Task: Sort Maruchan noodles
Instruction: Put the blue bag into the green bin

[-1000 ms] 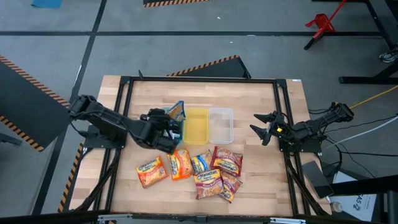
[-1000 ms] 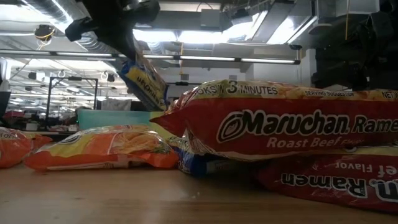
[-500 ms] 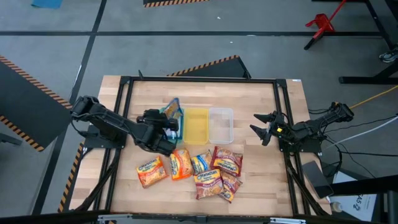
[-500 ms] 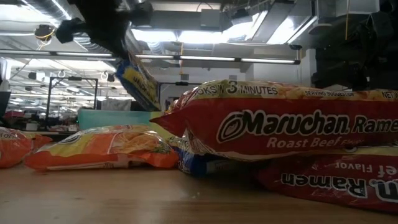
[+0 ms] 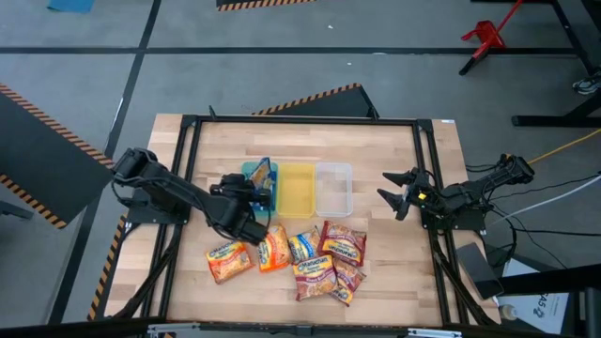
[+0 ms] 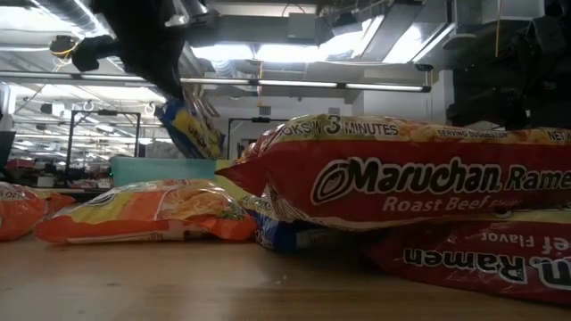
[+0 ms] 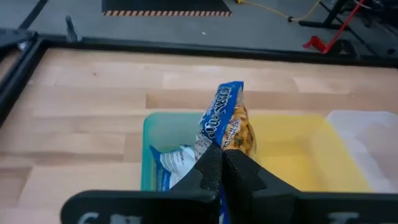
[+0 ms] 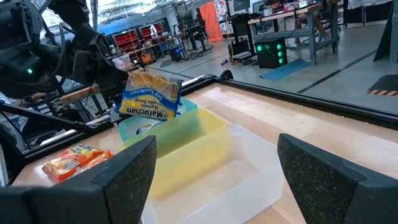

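So the left end effector (image 5: 255, 191) is clamped tight on a blue-yellow packet (image 5: 266, 175), holding it up on edge right above the green tray (image 5: 249, 172). From the left wrist view you can see the fingers pinched together on the packet's lower edge, with the packet (image 7: 225, 119) standing tall over the tray (image 7: 155, 130), and there's another blue-and-white packet (image 7: 176, 163) already lying inside that tray. In the low view the held packet (image 6: 192, 129) hangs in the air well above the tabletop (image 6: 223, 285).

The three trays sit side by side in a row around the middle of the tabletop (image 5: 376, 141): green on the left, yellow tray (image 5: 297, 190) in the middle, clear tray (image 5: 333, 189) on the right. The yellow and clear ones look bare as far as I can tell.

The rest of the noodles are bunched on the near side of the trays. There's an orange packet (image 5: 228, 260) furthest left, another orange packet (image 5: 273, 248) just beside it, then a blue-yellow one (image 5: 304, 245), and a few red packets (image 5: 342, 244) overlapping each other on the right of the pile. Low view shows one red packet (image 6: 401, 174) stacked on another, label reads roast beef.

The right end effector (image 5: 395, 194) is parked way out at the right edge of the tabletop, well apart from everything, fingers spread wide with nothing between them.
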Robot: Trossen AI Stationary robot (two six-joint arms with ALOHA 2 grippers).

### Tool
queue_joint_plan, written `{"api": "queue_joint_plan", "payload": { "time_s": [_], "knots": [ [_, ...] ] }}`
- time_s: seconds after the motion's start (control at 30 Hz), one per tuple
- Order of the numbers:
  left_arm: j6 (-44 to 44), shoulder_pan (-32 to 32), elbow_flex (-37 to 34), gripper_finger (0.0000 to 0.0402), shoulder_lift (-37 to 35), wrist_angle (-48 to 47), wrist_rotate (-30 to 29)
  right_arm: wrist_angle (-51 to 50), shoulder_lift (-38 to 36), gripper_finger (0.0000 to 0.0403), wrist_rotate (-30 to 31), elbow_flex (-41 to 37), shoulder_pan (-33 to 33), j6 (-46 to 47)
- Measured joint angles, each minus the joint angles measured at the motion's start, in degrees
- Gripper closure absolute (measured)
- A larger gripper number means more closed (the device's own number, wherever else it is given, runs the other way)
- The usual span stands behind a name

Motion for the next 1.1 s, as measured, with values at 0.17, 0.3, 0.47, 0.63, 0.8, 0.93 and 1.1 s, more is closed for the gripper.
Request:
{"api": "queue_joint_plan", "payload": {
  "time_s": [0.17, 0.3, 0.47, 0.63, 0.8, 0.93, 1.1],
  "knots": [
    [-0.64, -0.25, 0.00, 0.0401, 1.81, 1.21, 1.24, 0.04, 0.00, 0.0081, -0.52, 0.00, 0.02, 0.04],
    [0.82, -0.58, 0.00, 0.0394, 1.74, 1.33, 1.27, 0.04, -0.02, 0.0081, -0.61, 0.00, 0.00, -0.03],
    [4.41, -1.88, 0.00, 0.0357, 1.72, 1.34, 2.62, 0.10, 0.00, 0.0081, -1.47, 0.00, 0.01, -0.05],
    [10.23, -3.42, 0.00, 0.0313, 1.72, 1.48, 4.85, 0.20, 0.00, 0.0081, -2.38, 0.00, 0.01, -0.07],
    [15.02, -4.98, 0.00, 0.0286, 1.08, -0.03, 6.47, 0.20, 0.00, 0.0081, -2.38, 0.00, 0.02, -0.07],
    [15.60, -5.43, 0.02, 0.0285, -0.99, -1.79, 10.54, 0.20, -0.01, 0.0081, -2.40, 0.00, 0.02, -0.01],
    [17.06, -5.90, 0.02, 0.0286, -4.00, -2.85, 8.06, 0.20, 0.00, 0.0081, -2.40, 0.00, 0.02, 0.06]
  ]
}}
